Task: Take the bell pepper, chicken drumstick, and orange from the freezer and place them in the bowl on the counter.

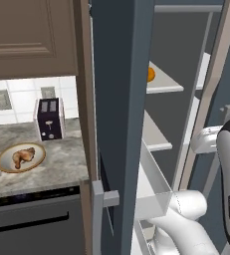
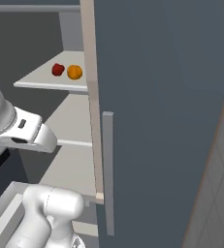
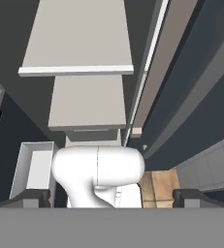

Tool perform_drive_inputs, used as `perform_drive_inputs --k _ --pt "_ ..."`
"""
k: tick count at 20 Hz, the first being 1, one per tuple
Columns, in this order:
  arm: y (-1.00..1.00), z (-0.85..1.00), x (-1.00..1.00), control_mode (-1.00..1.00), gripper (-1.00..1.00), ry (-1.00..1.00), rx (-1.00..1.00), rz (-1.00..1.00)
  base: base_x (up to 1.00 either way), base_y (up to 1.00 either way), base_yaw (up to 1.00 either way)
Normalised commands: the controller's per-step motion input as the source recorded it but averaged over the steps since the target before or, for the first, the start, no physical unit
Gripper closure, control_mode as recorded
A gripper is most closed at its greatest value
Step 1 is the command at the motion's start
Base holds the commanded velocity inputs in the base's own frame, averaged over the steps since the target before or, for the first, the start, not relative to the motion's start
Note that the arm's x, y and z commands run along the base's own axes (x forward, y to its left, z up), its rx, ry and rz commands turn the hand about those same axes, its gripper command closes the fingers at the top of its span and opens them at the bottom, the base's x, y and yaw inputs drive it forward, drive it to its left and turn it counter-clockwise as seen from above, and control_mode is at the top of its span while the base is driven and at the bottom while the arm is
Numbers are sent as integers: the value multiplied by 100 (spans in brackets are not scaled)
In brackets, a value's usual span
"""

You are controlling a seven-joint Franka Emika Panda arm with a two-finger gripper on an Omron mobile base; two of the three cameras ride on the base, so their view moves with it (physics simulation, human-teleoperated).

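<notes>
Honestly, with your gripper [image 3: 111, 197] jaws spread wide and empty, you grab the small glossy red bell pepper [image 2: 58, 69] or smooth round orange [image 2: 74, 72] across the middle — both probably light, firm, slippery.

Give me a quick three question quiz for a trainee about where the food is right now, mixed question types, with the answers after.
1. True or false: the chicken drumstick already lies in the bowl on the counter.
2. Which two foods sit on the freezer shelf?
3. In the right base view, the orange sits on which side of the bell pepper: A) left, B) right?

Key: 1. True. 2. The bell pepper and the orange. 3. B.
</notes>
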Motion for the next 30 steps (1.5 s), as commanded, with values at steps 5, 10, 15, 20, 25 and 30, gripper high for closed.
perform_drive_inputs --k 5,10,15,20,25,30 --pt "0 0 0 -100 -100 0 0 0 0 0 0" --pt "1 13 -22 -100 -100 -19 0 2 0 0 0" --pt "16 62 -20 -100 -100 -26 -2 1 0 0 0" --pt "16 84 -1 -100 -100 -18 0 0 0 0 0" --pt "12 56 18 -100 -100 -6 0 0 0 0 0" --pt "1 5 25 -100 -100 -2 0 0 0 0 0"
